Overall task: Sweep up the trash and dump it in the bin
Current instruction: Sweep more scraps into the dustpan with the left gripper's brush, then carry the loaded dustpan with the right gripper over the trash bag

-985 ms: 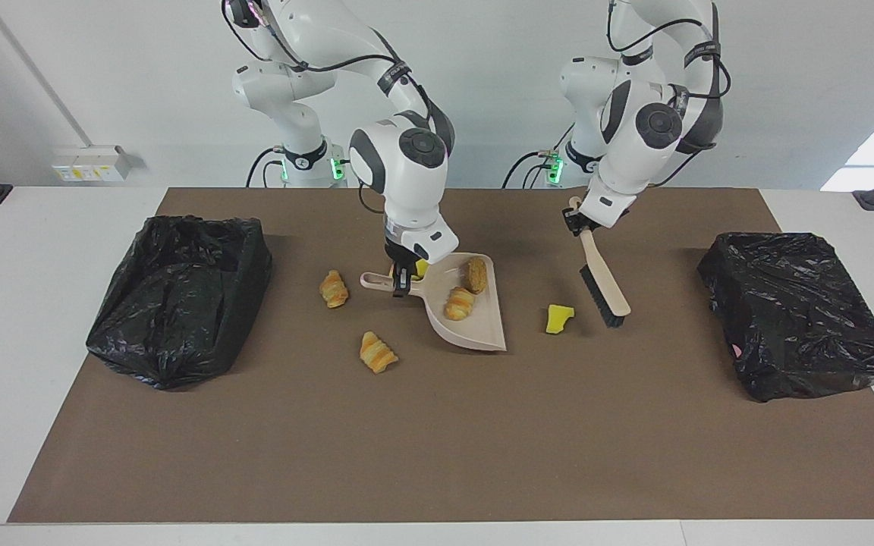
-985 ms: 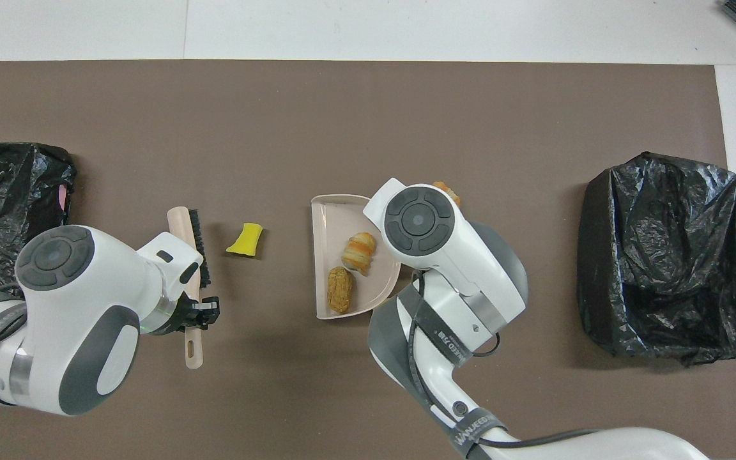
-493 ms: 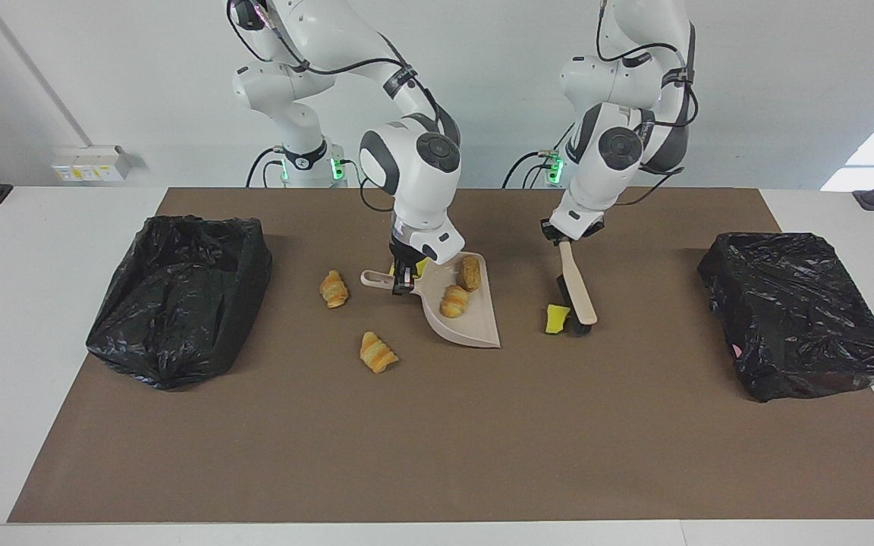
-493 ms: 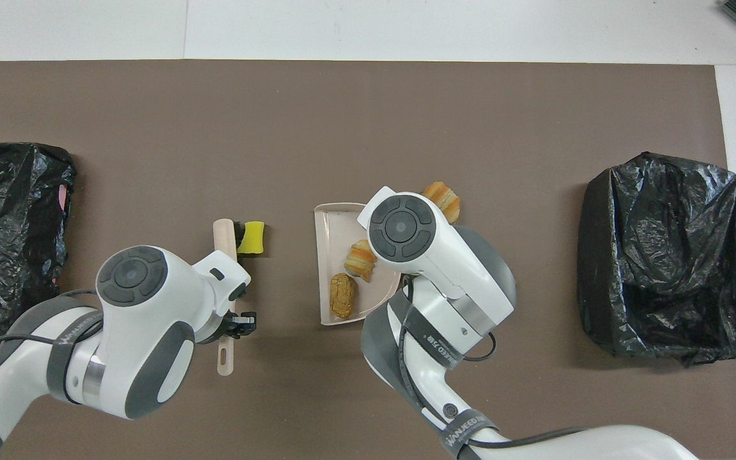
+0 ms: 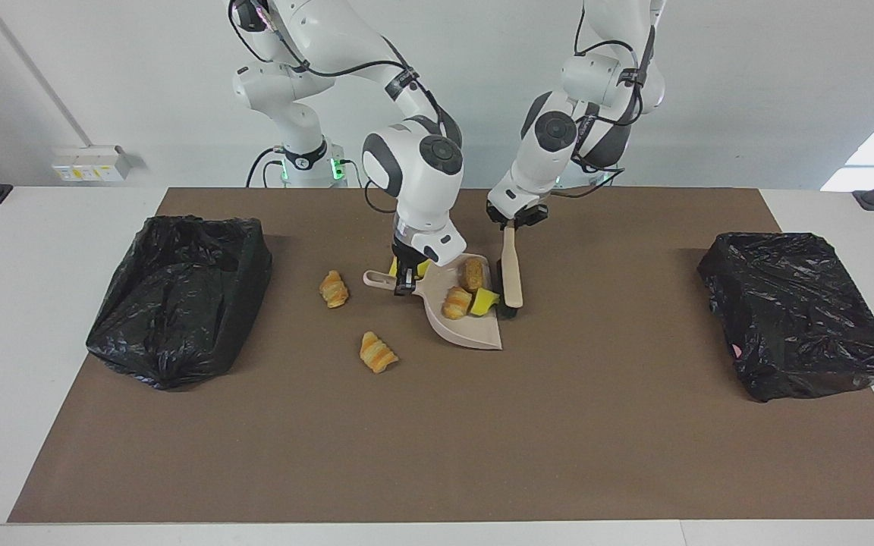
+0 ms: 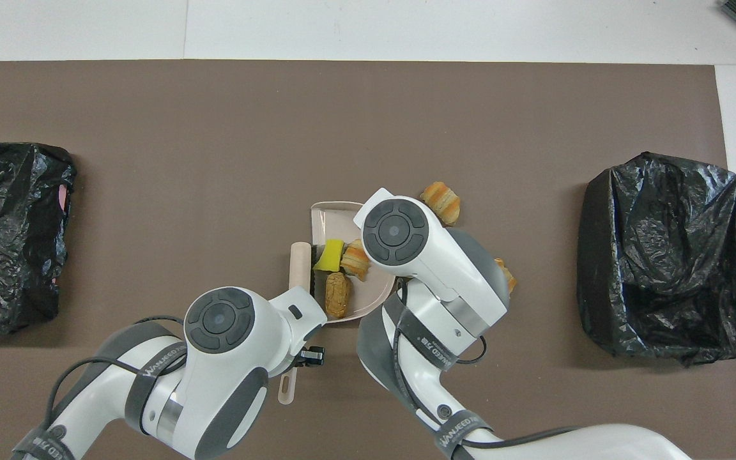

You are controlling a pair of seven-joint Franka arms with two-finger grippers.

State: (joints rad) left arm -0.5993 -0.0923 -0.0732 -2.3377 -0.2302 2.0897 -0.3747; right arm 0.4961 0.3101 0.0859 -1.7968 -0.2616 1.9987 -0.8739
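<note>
Frame centre: left pincer (image 5: 514, 220) clamped on brush (image 5: 511, 277), right pincer (image 5: 404, 282) clamped on dustpan (image 5: 475, 330) handle. Sweeping step; yellow wedge (image 5: 486, 301) in pan mouth. Next: draw brush back and let go of it, leaving loose croissants (image 5: 334, 289) (image 5: 378, 353) mid-frame on table (image 5: 437, 440), then dump.

High facing view, steep overhead, shared table (image 5: 437, 425)
</note>
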